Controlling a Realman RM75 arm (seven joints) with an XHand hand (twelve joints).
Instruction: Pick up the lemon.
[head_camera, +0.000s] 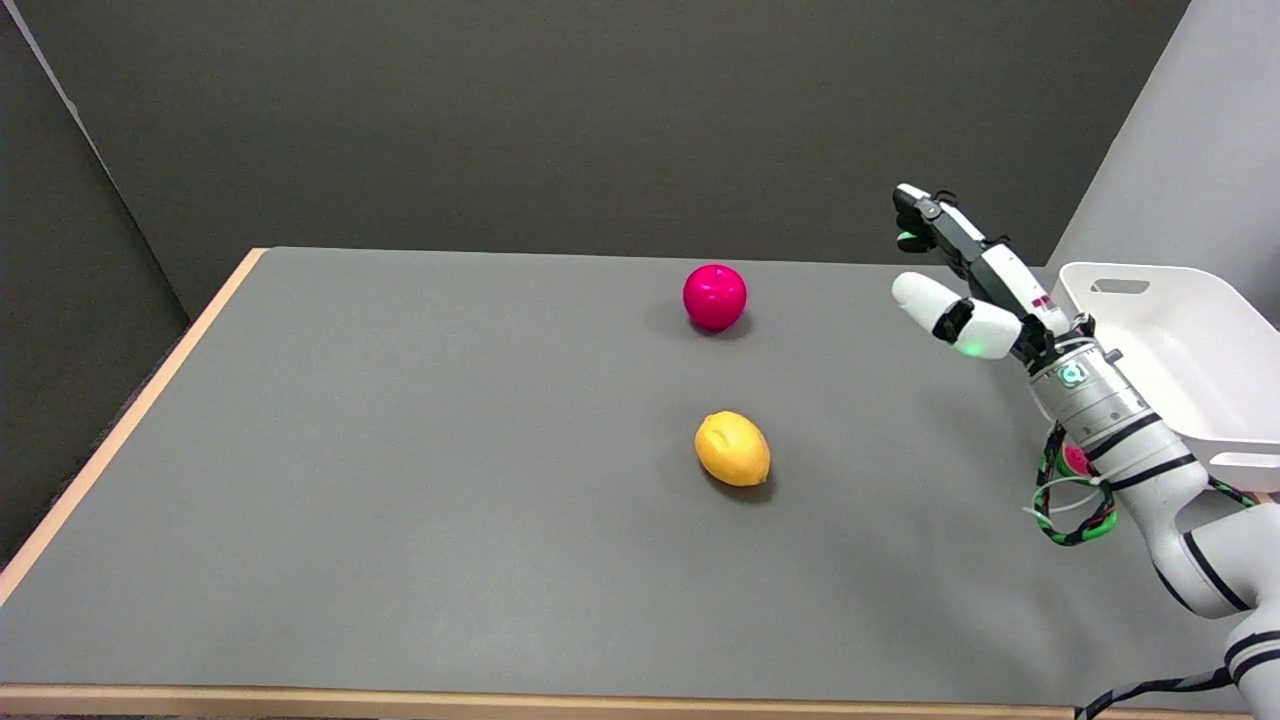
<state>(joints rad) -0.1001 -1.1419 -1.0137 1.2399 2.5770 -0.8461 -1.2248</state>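
We see the fingers of the black-and-white right hand stretched out and spread apart from the thumb, with nothing between them; the hand holds nothing and hangs in the air above the right part of the grey table. Behind it runs the white arm, with green and red cables looped at its wrist. The yellow oval lemon lies on the table's middle, well apart from the hand, to its lower left. A round red apple sits farther back. A white plastic bin stands at the right edge.
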